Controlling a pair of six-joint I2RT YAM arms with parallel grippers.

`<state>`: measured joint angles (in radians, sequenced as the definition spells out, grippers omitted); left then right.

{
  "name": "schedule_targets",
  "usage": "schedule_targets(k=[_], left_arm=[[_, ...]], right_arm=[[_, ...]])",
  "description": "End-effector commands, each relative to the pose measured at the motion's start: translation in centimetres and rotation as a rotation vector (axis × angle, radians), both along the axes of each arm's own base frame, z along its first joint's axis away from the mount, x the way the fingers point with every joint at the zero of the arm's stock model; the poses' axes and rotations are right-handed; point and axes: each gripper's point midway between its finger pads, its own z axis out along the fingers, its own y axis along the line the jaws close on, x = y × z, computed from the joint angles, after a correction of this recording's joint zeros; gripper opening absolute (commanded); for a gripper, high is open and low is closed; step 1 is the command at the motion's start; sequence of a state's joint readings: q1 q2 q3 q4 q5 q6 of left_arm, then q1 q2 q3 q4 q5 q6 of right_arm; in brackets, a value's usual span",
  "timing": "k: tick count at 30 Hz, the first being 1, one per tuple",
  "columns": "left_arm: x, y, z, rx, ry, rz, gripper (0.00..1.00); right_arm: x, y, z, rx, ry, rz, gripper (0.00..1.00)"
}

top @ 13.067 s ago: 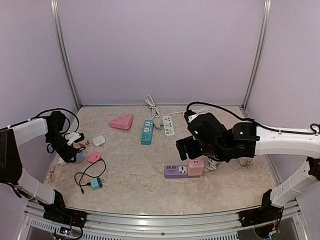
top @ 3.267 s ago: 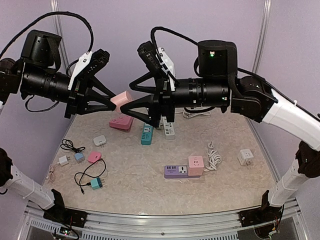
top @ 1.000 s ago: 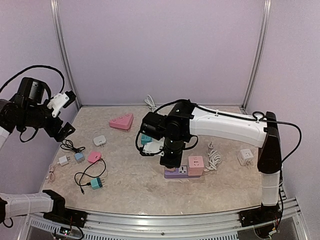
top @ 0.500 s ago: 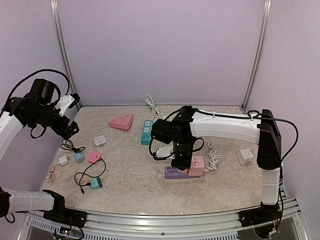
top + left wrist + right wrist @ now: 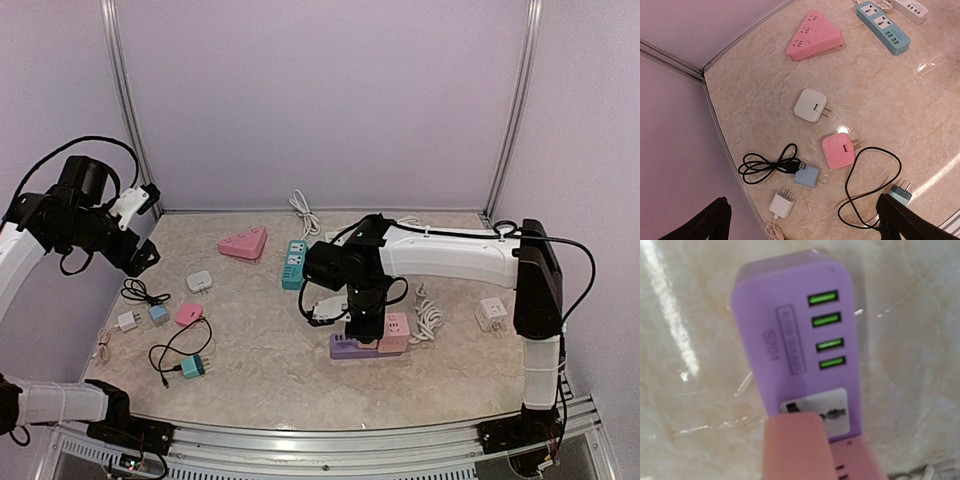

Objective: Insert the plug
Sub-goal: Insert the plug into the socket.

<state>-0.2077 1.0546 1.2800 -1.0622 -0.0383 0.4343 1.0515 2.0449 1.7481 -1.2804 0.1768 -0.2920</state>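
The plug [image 5: 795, 447] is a pink block held in my right gripper [image 5: 362, 318]. It fills the bottom of the right wrist view and covers part of the white socket face [image 5: 835, 407] on the purple power strip [image 5: 790, 325]. One socket slot still shows at the plug's upper edge. In the top view the right gripper points straight down onto the purple strip [image 5: 343, 348], hiding the plug. My left gripper [image 5: 143, 228] hangs open high over the table's left side, with nothing between its fingers [image 5: 715, 220].
A pink cube socket [image 5: 394, 330] abuts the purple strip, with a coiled white cord [image 5: 428, 312] beside it. Under the left arm lie a white plug [image 5: 810, 105], pink plug [image 5: 838, 150], blue plug [image 5: 807, 176], white charger [image 5: 781, 204] and black cable [image 5: 765, 162]. Pink triangular strip [image 5: 815, 37] and teal strip [image 5: 882, 20] lie further back.
My right gripper has shifted right along the purple strip and come down over its socket end. The left arm has swung slightly inward, still open.
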Motion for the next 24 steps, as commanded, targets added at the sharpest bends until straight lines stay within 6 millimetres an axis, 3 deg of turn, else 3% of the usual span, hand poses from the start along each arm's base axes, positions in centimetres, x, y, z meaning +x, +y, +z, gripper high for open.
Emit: schedule_targets(k=[1,11,16,24], left_arm=[[0.5,-0.2,1.1,-0.022,-0.028,-0.002,0.99],[0.4,-0.3,1.2,-0.025,-0.032,-0.010,0.99],[0.3,-0.2,1.3,-0.022,-0.036,-0.010,0.99],[0.3,-0.3,1.4,-0.028,-0.041,-0.016,0.99]], right_arm=[[-0.5,-1.4,-1.1,-0.087,0.002,0.021,0.00],[1.1,-1.5,-2.1,-0.122,-0.079,0.034,0.00],[-0.1,-2.2,-3.9,-0.158,-0.028,0.055,0.00],[-2.3,-0.9,-6.1,-0.043,0.090,0.026,0.00]])
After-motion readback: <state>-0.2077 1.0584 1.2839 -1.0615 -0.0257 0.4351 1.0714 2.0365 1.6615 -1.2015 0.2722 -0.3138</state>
